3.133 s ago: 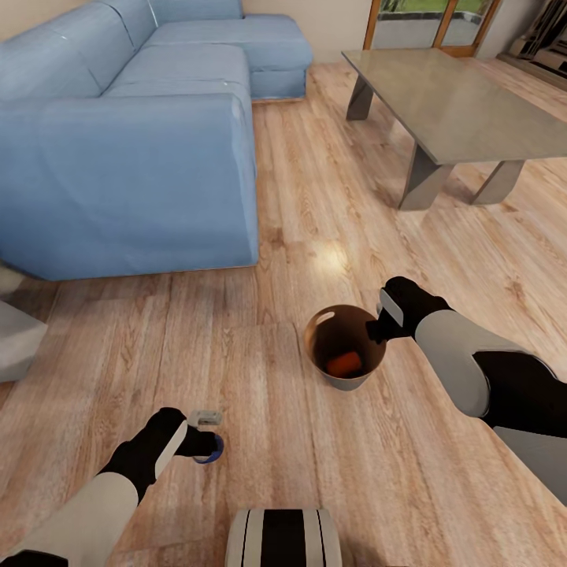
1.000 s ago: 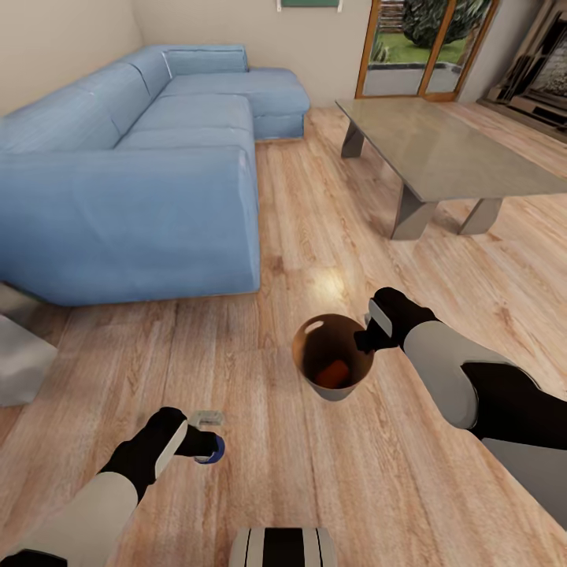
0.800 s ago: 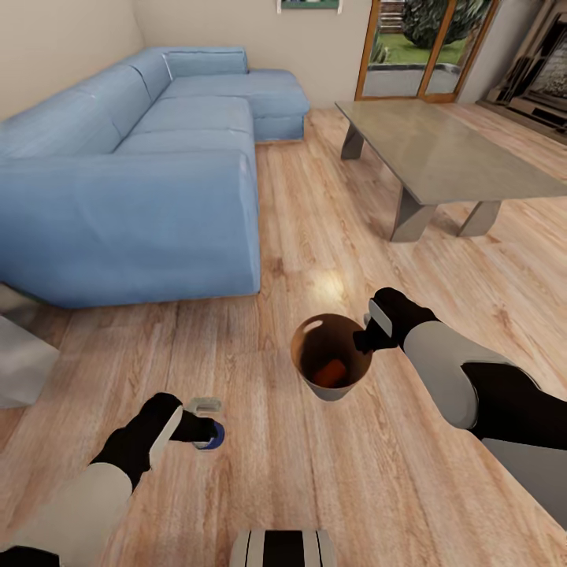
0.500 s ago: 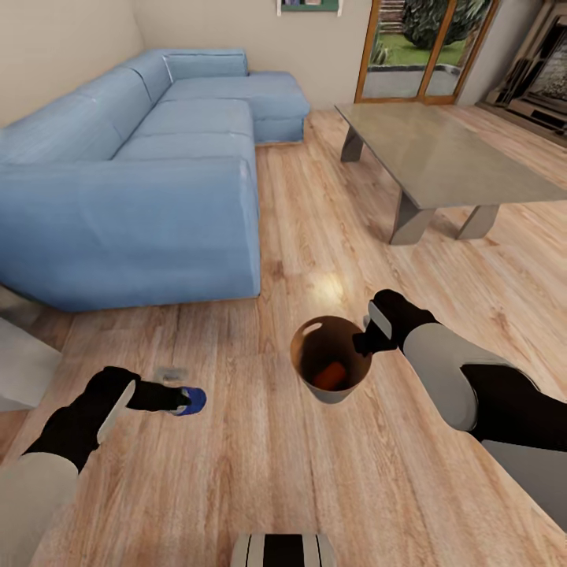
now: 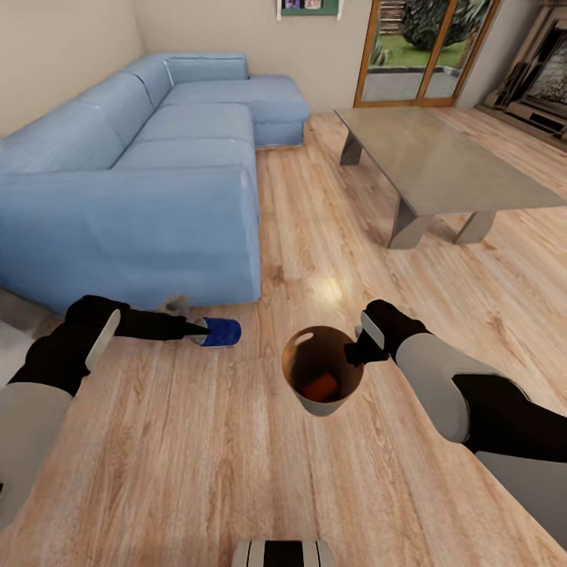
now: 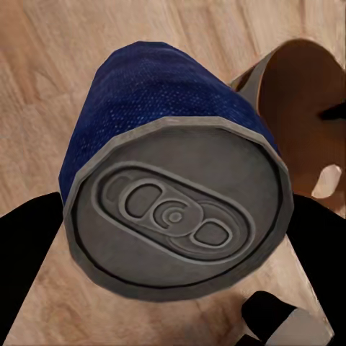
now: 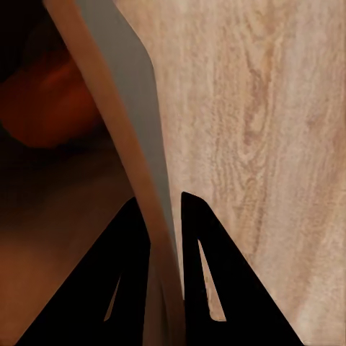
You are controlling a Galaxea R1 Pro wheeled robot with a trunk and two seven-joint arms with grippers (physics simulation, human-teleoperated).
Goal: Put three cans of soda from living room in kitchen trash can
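The left gripper (image 5: 197, 331) clamps the blue can (image 5: 220, 332) sideways, long axis pointing toward the bin (image 5: 321, 403) (right gripper (image 5: 354, 352) pinching its rim), which holds an orange can (image 5: 320, 387).

Both arms have pale grey, rounded forearm shells that run into matte black wrist housings with a small grey panel. The left end effector (image 5: 193, 331) and right end effector (image 5: 352, 352) have slim black fingers. A grey-and-black striped trunk part (image 5: 283, 554) sits low between the arms.
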